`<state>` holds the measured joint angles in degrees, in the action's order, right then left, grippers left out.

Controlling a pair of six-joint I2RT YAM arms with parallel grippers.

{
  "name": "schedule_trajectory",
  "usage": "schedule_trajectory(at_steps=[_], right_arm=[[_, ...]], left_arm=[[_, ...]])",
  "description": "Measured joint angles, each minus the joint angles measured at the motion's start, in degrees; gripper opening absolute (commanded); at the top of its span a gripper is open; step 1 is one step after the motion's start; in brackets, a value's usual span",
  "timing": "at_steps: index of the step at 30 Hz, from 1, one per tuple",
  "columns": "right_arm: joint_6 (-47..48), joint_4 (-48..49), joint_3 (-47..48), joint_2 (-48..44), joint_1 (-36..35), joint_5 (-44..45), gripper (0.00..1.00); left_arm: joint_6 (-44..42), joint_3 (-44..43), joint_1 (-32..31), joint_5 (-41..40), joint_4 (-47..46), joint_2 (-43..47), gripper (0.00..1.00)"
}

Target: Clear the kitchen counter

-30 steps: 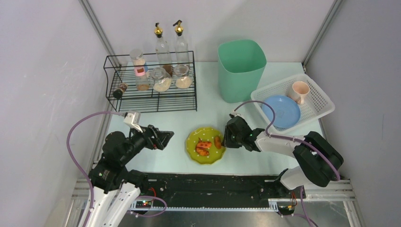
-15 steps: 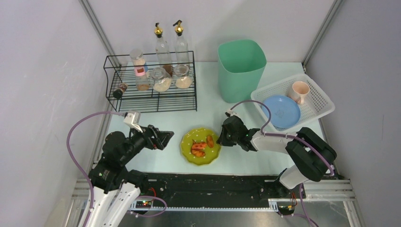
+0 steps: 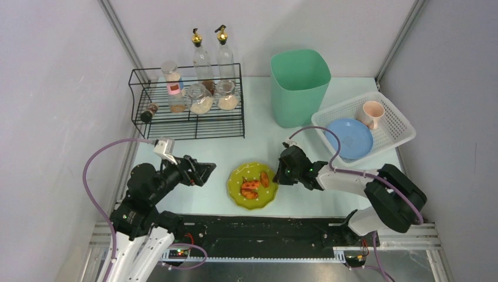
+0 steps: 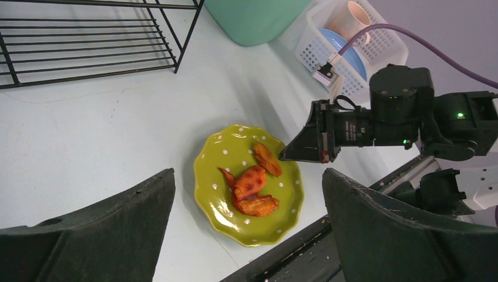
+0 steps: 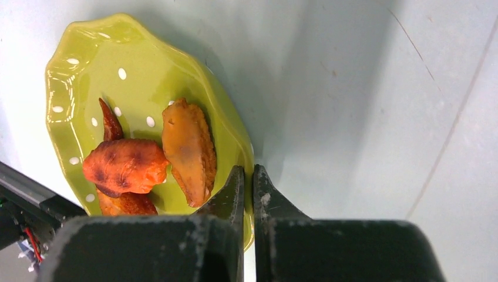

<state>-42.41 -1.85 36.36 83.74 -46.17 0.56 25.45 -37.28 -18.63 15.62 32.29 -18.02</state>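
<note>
Under lime plate (image 3: 235,183), pale mint kitchen counter (image 3: 258,147)

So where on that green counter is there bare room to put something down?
Bare counter lies between the wire rack and the plate, and between rack and green bin. Crowded: around the plate, whose rim the jaws of the right arm pinch, and by the basket.

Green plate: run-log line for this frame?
right gripper: fingers shut on green plate rim | green plate: three fried pieces on it, over kitchen counter | left gripper: open, empty
</note>
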Motion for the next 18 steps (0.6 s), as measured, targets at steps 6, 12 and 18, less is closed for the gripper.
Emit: schedule_trajectory(at_steps=[6,12,18], right_arm=[[0.6,-6.4,-1.0,-7.9,1.8,-1.6,0.0],[0.9,-10.6,-1.0,-13.7,4.9,-2.5,0.0],[1.1,-13.2,-1.0,-18.6,8.4,-4.5,0.0]], left_arm=[[0.0,0.0,0.0,0.0,0.0,0.0,0.98],[0.0,0.0,0.0,0.0,0.0,0.0,0.98],[0.0,0.0,0.0,0.0,0.0,0.0,0.98]])
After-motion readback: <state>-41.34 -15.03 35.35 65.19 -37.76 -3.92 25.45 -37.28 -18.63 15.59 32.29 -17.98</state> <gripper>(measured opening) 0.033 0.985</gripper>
